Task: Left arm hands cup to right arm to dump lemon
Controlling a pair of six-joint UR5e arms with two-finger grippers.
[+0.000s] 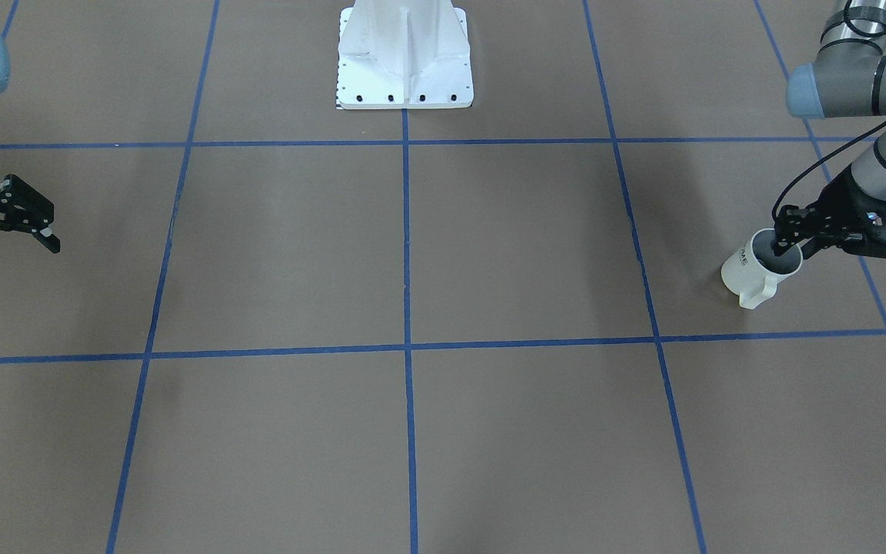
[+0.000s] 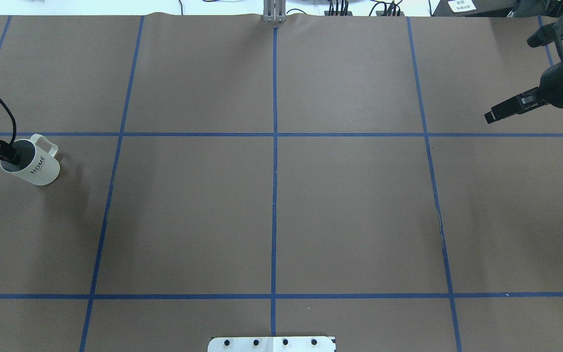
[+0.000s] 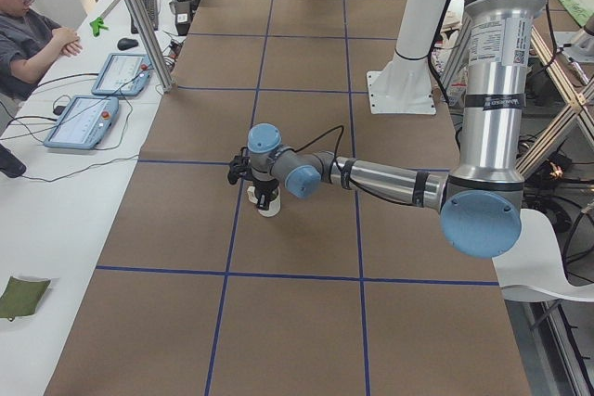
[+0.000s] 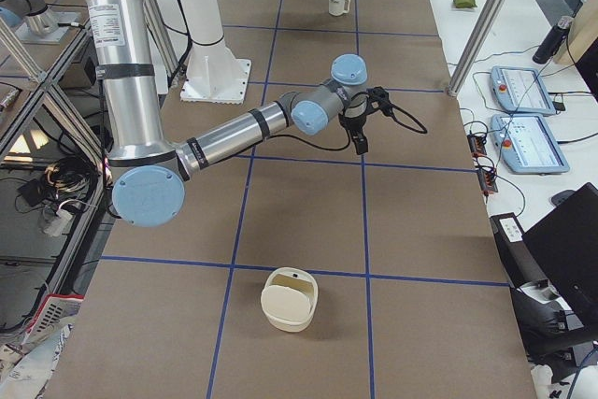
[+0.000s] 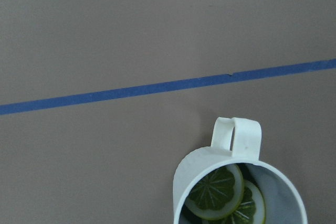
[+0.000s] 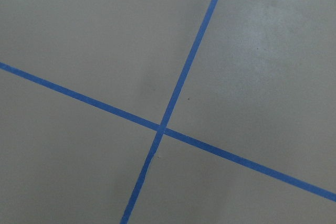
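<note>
The left hand (image 1: 794, 248) straddles the rim of the cup (image 1: 747, 271), which stands at the left end of the worktop (image 1: 520, 246); whether it is clamped, I cannot tell. A rim pinch may let the cup swing, spilling the lemon (image 5: 215, 192) slices short of the wide-spread right hand (image 1: 16, 258), well apart. The worktop is brown with a blue tape grid (image 1: 406, 231); a person (image 3: 37, 39) sits alongside.

Looking like a robotics lab: the left arm (image 3: 492, 71) and the right arm (image 4: 121, 72) are rising beside a white pedestal (image 1: 404, 54) on a table (image 2: 359, 220) that is wearing brown paper gridded with blue tape (image 2: 274, 195). Teach pendants (image 3: 82, 121) are lying on a side bench (image 3: 56, 229) where a person (image 3: 32, 39) is sitting — loose cables (image 4: 56, 189) are trailing below the table's edge.
</note>
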